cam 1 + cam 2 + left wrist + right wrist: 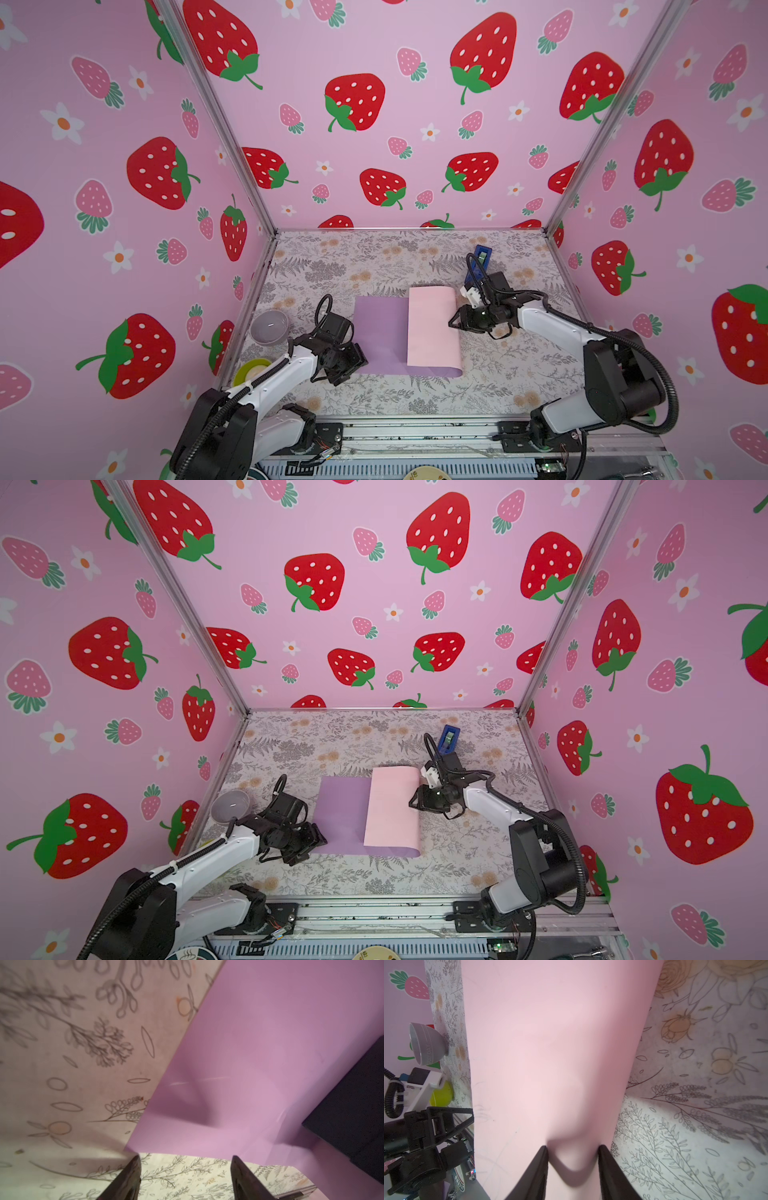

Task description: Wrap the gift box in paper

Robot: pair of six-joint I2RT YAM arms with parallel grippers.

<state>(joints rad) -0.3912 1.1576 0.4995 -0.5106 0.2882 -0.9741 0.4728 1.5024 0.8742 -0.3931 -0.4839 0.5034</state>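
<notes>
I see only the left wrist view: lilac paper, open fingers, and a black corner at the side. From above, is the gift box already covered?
Observer: It seems so. In both top views the right part of the paper is folded over, pink face up, and the gift box does not show there.
Operator: Where is the right gripper?
Observer: The right gripper is at the flap's curved right edge, with its fingertips touching the pink face.
Operator: Is any tape near?
Observer: A blue tape dispenser stands behind the right arm, toward the back wall.
</notes>
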